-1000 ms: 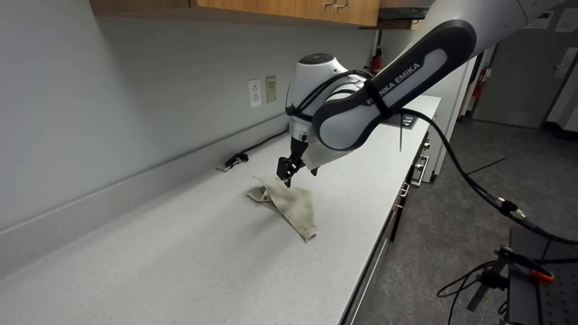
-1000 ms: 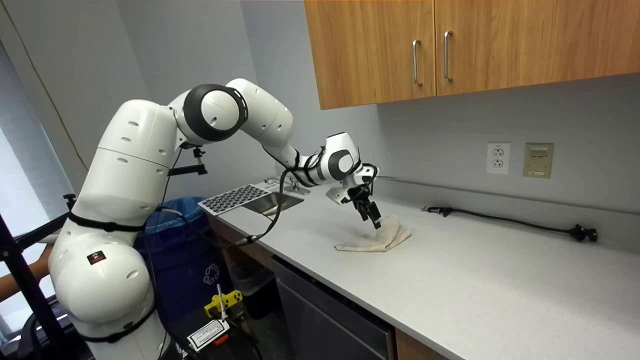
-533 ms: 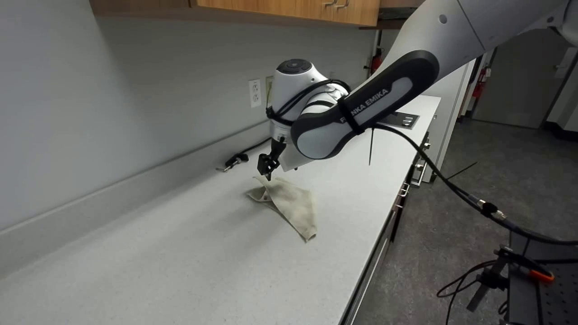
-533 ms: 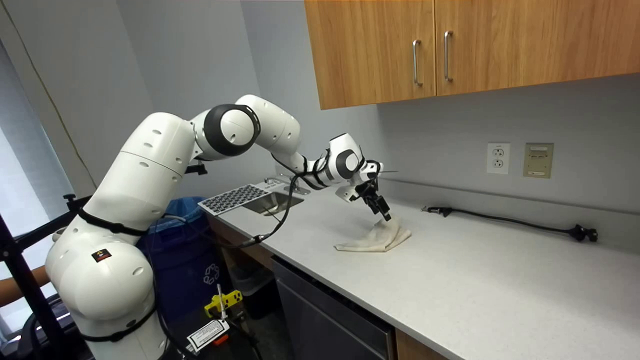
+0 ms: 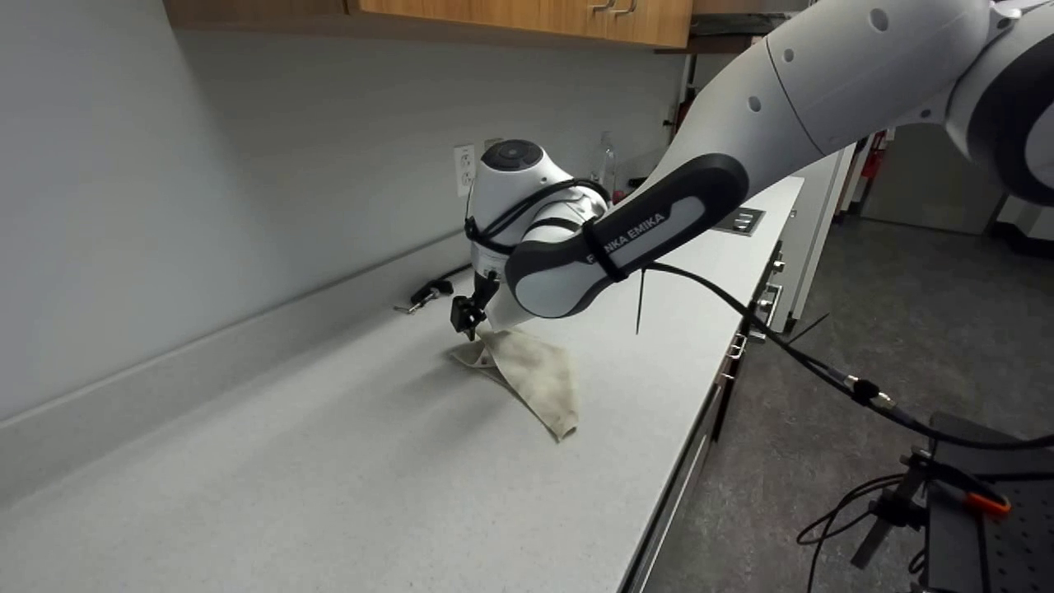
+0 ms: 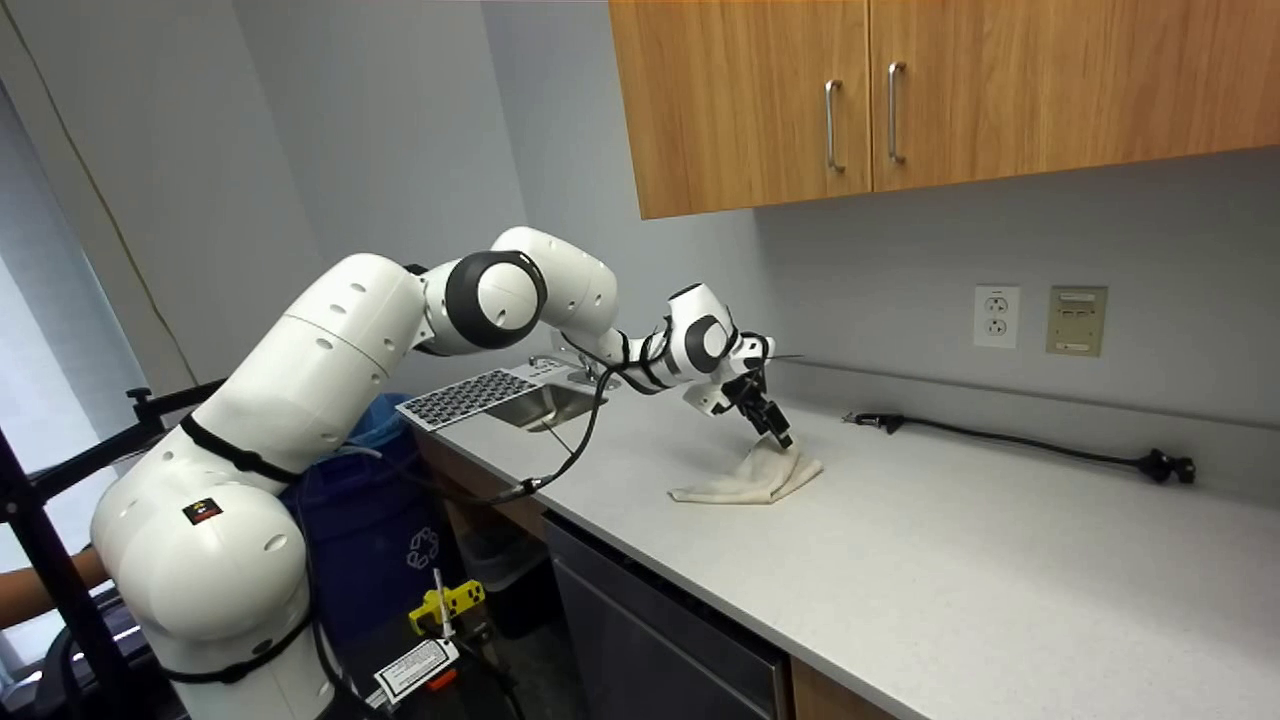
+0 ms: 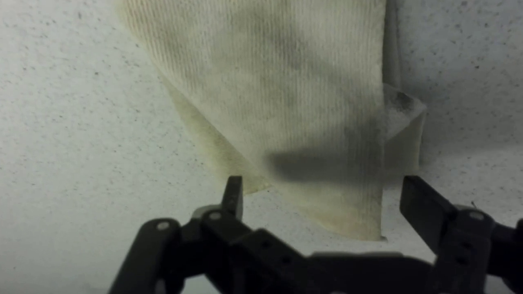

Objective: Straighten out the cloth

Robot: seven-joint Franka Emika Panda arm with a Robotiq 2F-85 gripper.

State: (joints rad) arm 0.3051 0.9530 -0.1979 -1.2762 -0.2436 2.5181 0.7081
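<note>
The cream-beige cloth [image 5: 533, 371] lies folded over itself on the white counter, with a flap sticking out from under its upper layer. Faint darker stains mark the cloth [image 7: 261, 73] in the wrist view. My gripper [image 7: 322, 179] is open, its fingers [image 7: 427, 208] wide apart on either side of a narrow corner of the fabric, with nothing gripped. In both exterior views the gripper [image 6: 783, 440] points down just over the cloth's wall-side end. The fingertips touch neither the cloth nor the counter.
A black cord [image 6: 1020, 446] runs along the wall behind the cloth, its plug end [image 5: 432, 291] near the gripper. Wooden cabinets [image 6: 950, 90] hang above. A sink [image 6: 545, 405] is set into the counter's far end. The counter's front edge [image 5: 671, 486] drops to the floor.
My gripper has travelled across the cloth to its wall-side corner, then come down lower over it. The fabric keeps the same shape and place.
</note>
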